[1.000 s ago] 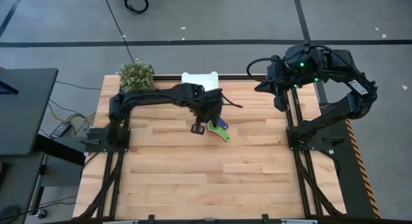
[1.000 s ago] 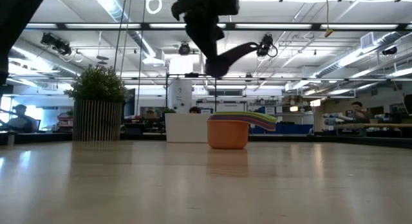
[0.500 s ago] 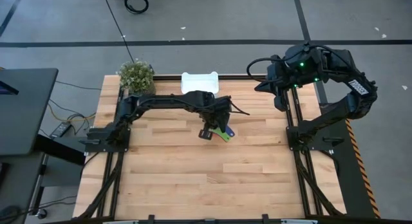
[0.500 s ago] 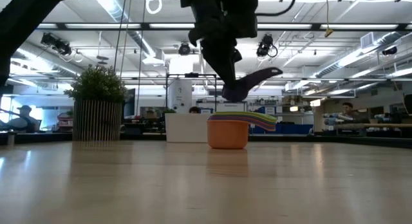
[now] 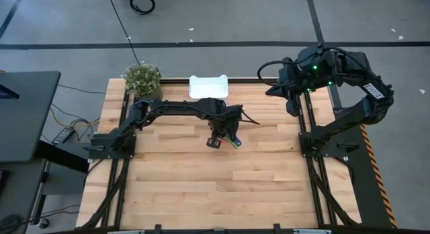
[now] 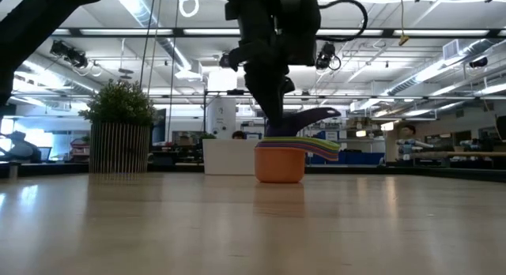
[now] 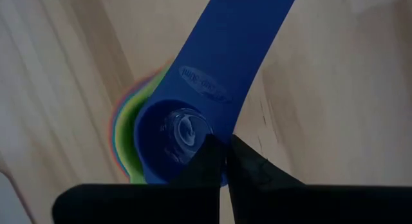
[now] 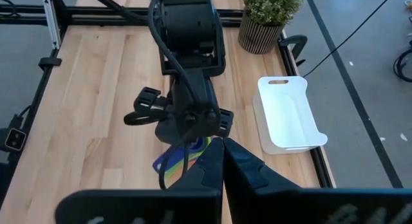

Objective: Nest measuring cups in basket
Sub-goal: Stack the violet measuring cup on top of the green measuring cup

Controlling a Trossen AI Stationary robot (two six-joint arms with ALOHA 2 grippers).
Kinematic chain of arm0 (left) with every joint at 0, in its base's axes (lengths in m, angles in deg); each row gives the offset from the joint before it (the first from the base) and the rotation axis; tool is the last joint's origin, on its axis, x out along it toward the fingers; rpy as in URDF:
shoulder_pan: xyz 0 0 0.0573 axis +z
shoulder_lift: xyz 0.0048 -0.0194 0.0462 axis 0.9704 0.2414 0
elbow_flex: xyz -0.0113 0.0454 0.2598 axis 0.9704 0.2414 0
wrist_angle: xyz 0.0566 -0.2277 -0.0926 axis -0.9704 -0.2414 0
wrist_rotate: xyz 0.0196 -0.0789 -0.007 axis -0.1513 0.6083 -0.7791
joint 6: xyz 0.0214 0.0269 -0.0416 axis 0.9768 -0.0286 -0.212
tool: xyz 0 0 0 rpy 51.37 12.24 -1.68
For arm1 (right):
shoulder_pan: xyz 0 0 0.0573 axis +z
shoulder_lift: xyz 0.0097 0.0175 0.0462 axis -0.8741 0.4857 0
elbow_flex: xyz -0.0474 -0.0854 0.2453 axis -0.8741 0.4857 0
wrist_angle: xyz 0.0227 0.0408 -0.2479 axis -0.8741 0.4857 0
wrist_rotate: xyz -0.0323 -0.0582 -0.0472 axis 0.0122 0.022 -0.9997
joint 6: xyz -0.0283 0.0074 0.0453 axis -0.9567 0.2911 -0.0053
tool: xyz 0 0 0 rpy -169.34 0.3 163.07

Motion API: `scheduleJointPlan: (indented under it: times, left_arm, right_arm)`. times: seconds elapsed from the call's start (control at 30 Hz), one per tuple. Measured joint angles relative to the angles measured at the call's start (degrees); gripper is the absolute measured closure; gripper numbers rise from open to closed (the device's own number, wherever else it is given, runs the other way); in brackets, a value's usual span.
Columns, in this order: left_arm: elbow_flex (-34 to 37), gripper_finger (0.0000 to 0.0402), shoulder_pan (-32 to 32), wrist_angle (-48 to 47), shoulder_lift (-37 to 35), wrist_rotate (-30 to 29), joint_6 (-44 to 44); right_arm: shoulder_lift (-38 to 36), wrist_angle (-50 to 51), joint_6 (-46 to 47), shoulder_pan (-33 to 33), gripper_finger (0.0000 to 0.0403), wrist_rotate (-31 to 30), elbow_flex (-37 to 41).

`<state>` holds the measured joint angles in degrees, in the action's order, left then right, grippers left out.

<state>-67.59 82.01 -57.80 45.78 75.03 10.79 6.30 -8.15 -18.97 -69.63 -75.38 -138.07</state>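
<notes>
A stack of nested measuring cups (image 6: pixel 281 160) stands on the table's middle, an orange one at the bottom with yellow, green, red and light blue handles fanned out above it. My left gripper (image 6: pixel 273 121) is right over the stack, shut on a dark blue cup (image 7: pixel 193 114) whose bowl is at the stack's top. The white basket (image 5: pixel 209 86) rests on its base at the far edge, with nothing in it. My right gripper (image 8: pixel 223 161) is shut and raised at the far right. My left gripper pinches the dark blue cup's bowl rim (image 7: pixel 215 137), beside where the handle joins; one finger seems to be inside the bowl and one outside. The fingers come from above, pointing steeply down. The handle (image 6: pixel 316 114) sticks out, slightly raised, over the stack's handles.
A potted plant (image 5: pixel 142 78) stands at the far left corner, left of the basket. Bare wood (image 5: pixel 222 187) stretches from the stack to the near edge. Both arms' dark frames run along the table's left and right sides.
My left gripper has come down and a little toward the near right, still shut on the dark blue cup. The cup has gone from well above the stack down to its top, handle still pointing the same way.
</notes>
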Motion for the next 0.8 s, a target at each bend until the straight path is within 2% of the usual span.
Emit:
scheduleJointPlan:
  times: [0.37,0.6,0.8]
  left_arm:
    - [-0.02,0.0343,0.02,-0.18,0.95,-0.12,-0.48]
    - [-0.15,0.0345,0.16,-0.79,0.33,-2.93,-5.18]
    - [-0.52,0.0345,0.61,-2.83,-3.37,-2.02,-9.19]
  right_arm:
    - [0.0,-0.02,-0.76,0.0,0.0392,0.1,0.0]
    - [0.0,-0.02,-0.76,0.0,0.0392,0.1,0.0]
    - [0.02,0.12,-0.47,-0.01,0.0392,0.15,0.0]
